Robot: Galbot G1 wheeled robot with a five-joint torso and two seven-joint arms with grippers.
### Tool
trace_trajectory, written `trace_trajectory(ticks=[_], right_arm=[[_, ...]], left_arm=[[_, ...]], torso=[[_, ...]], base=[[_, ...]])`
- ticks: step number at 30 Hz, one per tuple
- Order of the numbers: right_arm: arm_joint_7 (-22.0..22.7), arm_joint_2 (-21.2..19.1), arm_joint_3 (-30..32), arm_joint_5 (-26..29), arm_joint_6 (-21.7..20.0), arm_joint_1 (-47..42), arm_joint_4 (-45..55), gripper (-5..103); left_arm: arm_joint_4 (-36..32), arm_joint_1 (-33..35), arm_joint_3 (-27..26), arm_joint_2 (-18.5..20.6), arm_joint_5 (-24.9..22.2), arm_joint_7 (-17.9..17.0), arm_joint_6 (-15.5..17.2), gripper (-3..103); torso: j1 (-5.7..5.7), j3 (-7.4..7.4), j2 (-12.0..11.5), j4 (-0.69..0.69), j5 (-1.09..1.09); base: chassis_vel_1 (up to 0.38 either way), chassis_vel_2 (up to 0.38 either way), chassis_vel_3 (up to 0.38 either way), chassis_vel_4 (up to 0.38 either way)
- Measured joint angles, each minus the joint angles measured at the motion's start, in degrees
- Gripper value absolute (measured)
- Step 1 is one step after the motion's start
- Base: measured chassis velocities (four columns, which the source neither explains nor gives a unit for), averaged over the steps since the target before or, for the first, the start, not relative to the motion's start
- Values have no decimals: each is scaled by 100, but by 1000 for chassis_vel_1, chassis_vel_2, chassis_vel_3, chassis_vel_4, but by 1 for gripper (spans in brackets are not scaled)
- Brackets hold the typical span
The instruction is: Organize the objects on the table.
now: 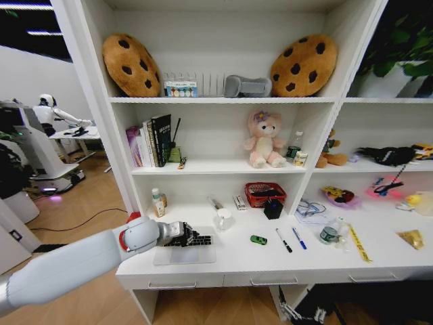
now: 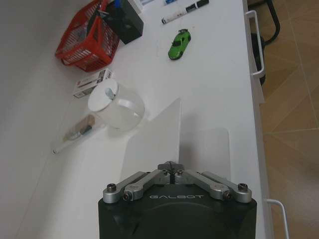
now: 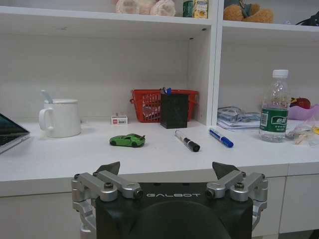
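Left hand (image 1: 193,236) is pinched shut on the raised lid edge of the slim laptop (image 1: 184,254), at the near left of the surface (image 1: 270,261). The lid looks thin, stiff, smooth, likely slippery and hinge-fragile, so hold the top edge mid-width. Right hand (image 3: 169,174) hangs wide open off the near edge, facing the light green toy car (image 3: 127,141) and pens (image 3: 187,141).

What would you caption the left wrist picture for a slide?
Left gripper shut on the laptop lid's edge, white mug and green toy car beyond on the table.
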Motion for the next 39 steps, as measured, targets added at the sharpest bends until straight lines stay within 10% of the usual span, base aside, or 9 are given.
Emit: trace_trajectory(ticks=[9, 14, 26, 31, 39], right_arm=[[-7, 44, 91, 12, 62, -95, 122, 100], [-9, 39, 120, 35, 174, -129, 65, 100], [-162, 25, 784, 518, 46, -129, 450, 100], [-393, -363, 1359, 1244, -146, -67, 531, 100], [-512, -538, 1287, 1261, -413, -114, 932, 100]], left_arm=[[-141, 2191, -1557, 216, 341, -278, -130, 0], [-513, 3948, -3860, 445, -991, -1678, -704, 0], [-670, 5246, -5797, -84, -2149, -3823, -1579, -3], [-942, 7086, -8014, -1168, -1925, -3419, -1525, 19], [-1445, 9226, -9813, -3120, -1266, -2342, -2101, 46]], torso=[[0, 0, 0, 1, -2], [-1, -1, 0, 4, -2], [0, 0, 0, -7, 0], [0, 0, 0, 4, 0], [-1, -1, 1, 2, 3]], base=[[0, 0, 0, 0], [0, 0, 0, 0], [0, 0, 0, 0], [0, 0, 0, 0], [0, 0, 0, 0]])
